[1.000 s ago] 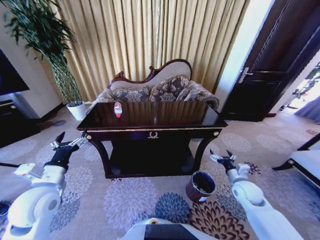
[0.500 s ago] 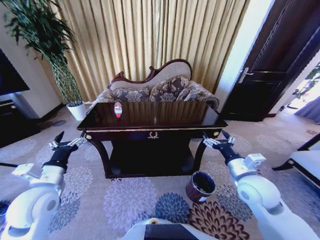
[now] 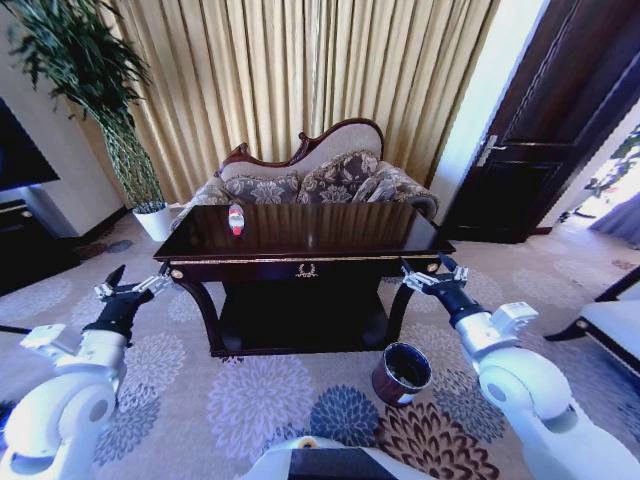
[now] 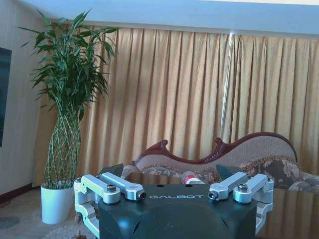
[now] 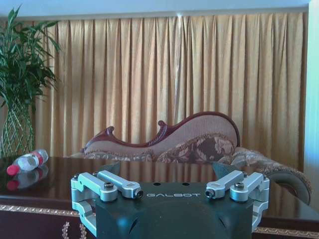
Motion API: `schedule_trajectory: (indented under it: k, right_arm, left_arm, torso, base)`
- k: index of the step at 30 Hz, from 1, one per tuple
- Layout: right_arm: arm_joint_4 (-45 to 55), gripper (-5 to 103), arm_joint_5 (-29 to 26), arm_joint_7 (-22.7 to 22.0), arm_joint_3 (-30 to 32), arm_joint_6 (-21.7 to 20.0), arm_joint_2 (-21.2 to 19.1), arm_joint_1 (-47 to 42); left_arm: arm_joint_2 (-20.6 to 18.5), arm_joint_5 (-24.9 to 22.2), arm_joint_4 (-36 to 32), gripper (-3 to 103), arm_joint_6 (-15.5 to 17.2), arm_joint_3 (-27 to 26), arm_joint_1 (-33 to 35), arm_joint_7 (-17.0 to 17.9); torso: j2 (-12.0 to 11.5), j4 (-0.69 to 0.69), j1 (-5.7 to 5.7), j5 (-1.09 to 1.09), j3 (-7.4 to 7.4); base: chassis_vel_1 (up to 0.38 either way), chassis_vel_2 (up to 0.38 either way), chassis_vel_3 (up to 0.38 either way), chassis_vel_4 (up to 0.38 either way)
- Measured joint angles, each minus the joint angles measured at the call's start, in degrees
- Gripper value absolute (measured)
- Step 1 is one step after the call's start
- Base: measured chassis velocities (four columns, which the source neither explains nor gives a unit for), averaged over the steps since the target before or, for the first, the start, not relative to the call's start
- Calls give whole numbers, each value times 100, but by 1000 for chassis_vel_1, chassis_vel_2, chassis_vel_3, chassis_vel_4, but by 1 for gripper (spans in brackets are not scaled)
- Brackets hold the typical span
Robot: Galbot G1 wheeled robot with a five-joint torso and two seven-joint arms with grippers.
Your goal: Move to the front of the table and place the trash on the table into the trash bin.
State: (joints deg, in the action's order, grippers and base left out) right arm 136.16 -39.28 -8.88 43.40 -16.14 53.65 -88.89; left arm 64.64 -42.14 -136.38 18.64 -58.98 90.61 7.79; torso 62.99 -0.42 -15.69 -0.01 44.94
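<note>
The dark glossy table (image 3: 330, 228) stands straight ahead, its drawer facing me. A clear plastic bottle with a red label (image 3: 236, 219) lies on the top near the far left corner; the same bottle (image 5: 29, 162) mirrors in the polish. The maroon trash bin (image 3: 402, 372) sits on the carpet by the table's front right leg. My right gripper (image 3: 430, 273) hovers open at the table's front right corner, above the bin. My left gripper (image 3: 136, 286) is open too, held off the front left corner well above table height. Both hold nothing.
A carved sofa (image 3: 320, 175) stands close behind the table, with gold curtains beyond. A tall plant in a white pot (image 3: 152, 222) is at the back left, a dark cabinet (image 3: 20, 245) at the left, a dark door (image 3: 530, 180) and a chair (image 3: 612, 322) at the right.
My right arm has risen from beside the bin up to the table's front right corner. The left arm has barely shifted; bottle and bin lie as before.
</note>
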Motion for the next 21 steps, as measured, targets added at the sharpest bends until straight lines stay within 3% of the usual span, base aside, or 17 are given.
schedule_trajectory:
  k: [21]
  right_arm:
    - [18,100,5,5,-39,-9,-37,-14]
  left_arm:
    - [44,8,-8,100,-51,5,24,-116]
  torso:
    - [-2,0,-2,0,2]
  base:
    - [-162,162,162,-161]
